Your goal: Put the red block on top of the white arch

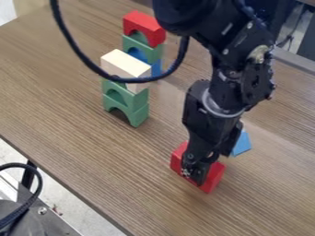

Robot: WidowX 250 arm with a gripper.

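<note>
Surface first: desk (73, 110), brown with wood grain, spread under all the blocks and running past the right side of view.

Next, arm (227, 64), black, coming in from the top edge of view and angled down over the desk. Black cable (93, 69) looped out beside it, passing in front of the stacked blocks.

Tool (198, 170) low over the desk, pointing down at the red block, overlapping its middle in view. Open; gripping or not: cannot tell from this angle.

Off the desk, beyond its lower-left edge: grey metal equipment (37, 219) with a dark cable (38, 184) curving above.

Toward the desk's upper-left end, two stacks, near each other. Nearer one, three high: green arch (140, 115) at the bottom, second green arch (138, 97) on that, white arch (126, 63) on top, pale cream in tone.

Farther one, just behind: blue piece (155, 68) low down, partly hidden, then green arch (148, 52), then red arch (144, 23) uppermost.

Red block (212, 179) down on the desk, well in from the lower-left edge, apart from the white arch; set slantwise, both ends visible past the tool.

Smallest showing: blue block (242, 144) on the desk, just behind the tool, partly hidden.
</note>
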